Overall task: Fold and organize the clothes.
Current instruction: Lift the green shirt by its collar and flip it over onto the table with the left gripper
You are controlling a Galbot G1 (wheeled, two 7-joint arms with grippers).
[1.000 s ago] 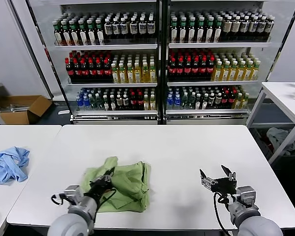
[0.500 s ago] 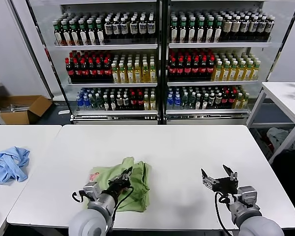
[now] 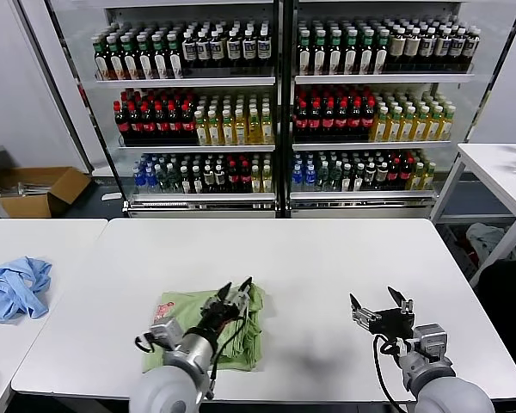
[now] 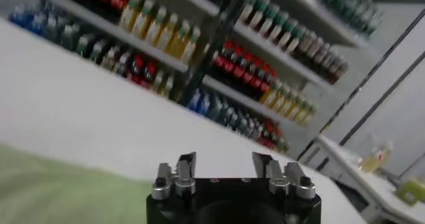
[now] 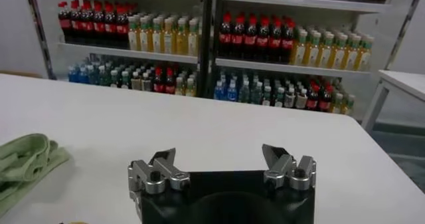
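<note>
The light green shirt (image 3: 198,314) lies folded in a compact bundle on the white table (image 3: 310,258), near its front edge, with a bit of red-and-white print showing at its left end. My left gripper (image 3: 235,287) is open and empty, just above the shirt's right edge. In the left wrist view the open gripper (image 4: 224,159) shows over bare table, with green cloth (image 4: 60,192) at the side. My right gripper (image 3: 378,300) is open and empty, above the table to the right of the shirt. The right wrist view shows this gripper (image 5: 219,153) open, and the shirt's edge (image 5: 23,162) off to the side.
A crumpled light blue garment (image 3: 15,286) lies on the neighbouring white table (image 3: 34,237) to the left. Shelves of bottles (image 3: 275,103) stand behind the tables. Another white table (image 3: 499,172) is at the far right. A cardboard box (image 3: 39,189) sits on the floor at back left.
My left gripper has carried the shirt's left part over to the right, folding it onto the rest, and has let go. The bundle is about as wide as before. The right gripper has stayed in place.
</note>
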